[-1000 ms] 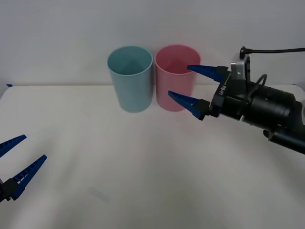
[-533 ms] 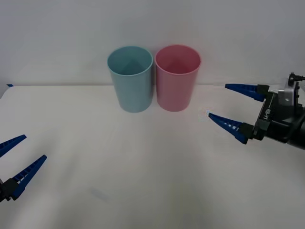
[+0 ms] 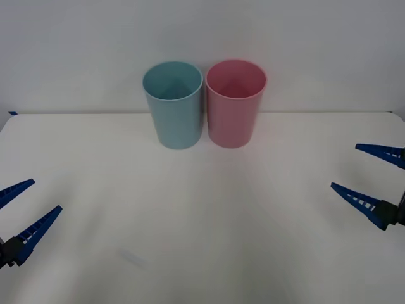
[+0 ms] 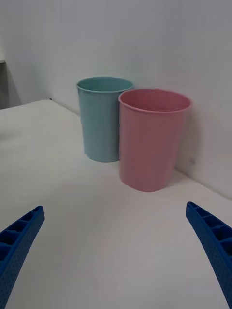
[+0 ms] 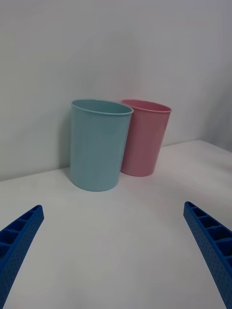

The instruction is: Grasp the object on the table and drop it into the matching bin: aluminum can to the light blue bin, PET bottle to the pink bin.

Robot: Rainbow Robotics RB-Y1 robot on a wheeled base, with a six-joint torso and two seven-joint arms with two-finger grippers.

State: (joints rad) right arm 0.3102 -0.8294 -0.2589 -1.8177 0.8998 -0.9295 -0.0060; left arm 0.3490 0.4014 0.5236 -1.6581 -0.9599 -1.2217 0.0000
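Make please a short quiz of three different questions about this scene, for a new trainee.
1. True or false: the light blue bin stands to the robot's left of the pink bin.
2. The right gripper is: A) open, B) shut on a can.
3. Fill in: the left gripper hangs open over the white ____.

Key: 1 true. 2 A. 3 table.

The blue bin is plain pale blue-teal; the pink bin beside it is plain pink. The table is plain white. The left gripper and right gripper each have 2 blue ribbed fingers.
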